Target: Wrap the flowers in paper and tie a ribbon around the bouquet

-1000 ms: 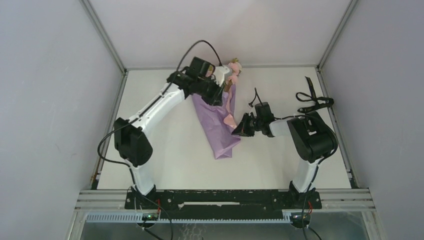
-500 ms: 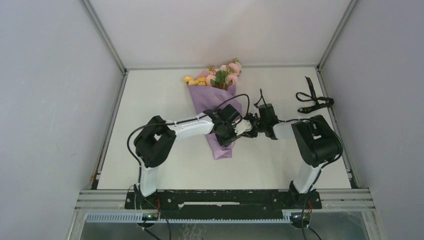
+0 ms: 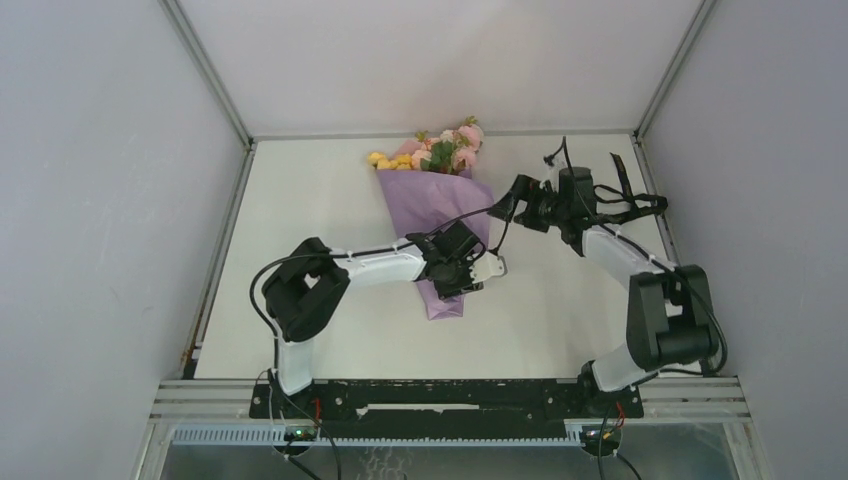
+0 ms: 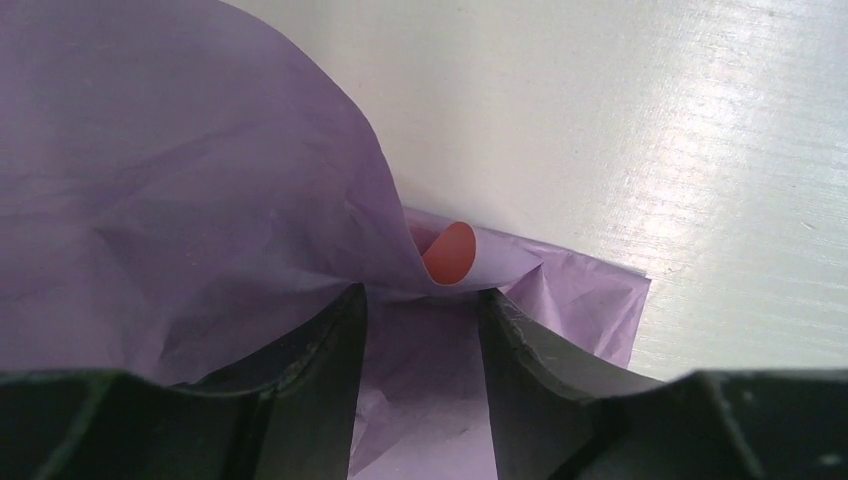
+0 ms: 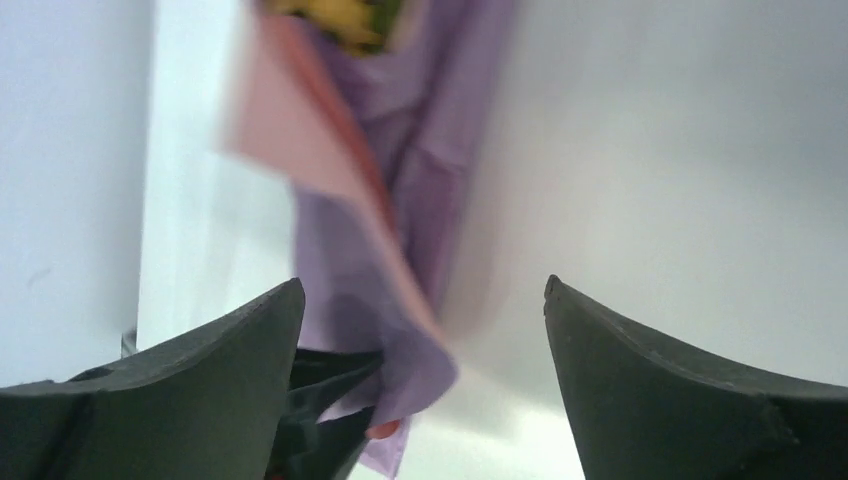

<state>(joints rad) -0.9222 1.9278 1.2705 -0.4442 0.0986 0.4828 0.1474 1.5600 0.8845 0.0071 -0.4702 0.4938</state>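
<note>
Two facts come only from the wrist views: the left hand (image 4: 422,300) holds its fingers apart around a curled fold of the paper (image 4: 180,180), pinching nothing, and the right hand (image 5: 424,283) is released, spread wide. From above, the bouquet (image 3: 432,205) lies on the desk (image 3: 310,200), flowers (image 3: 440,152) at the far edge, free desk on both sides. The left arm reaches across to its narrow end. The right arm stretches far, partly covering the ribbon (image 3: 622,172).

Purple-paper-wrapped flower bouquet (image 3: 440,215) on white table (image 3: 320,300), blooms at far end; left gripper (image 3: 480,272) over near tip; right gripper (image 3: 503,208) between bouquet and long black ribbon (image 3: 622,168), far right.
</note>
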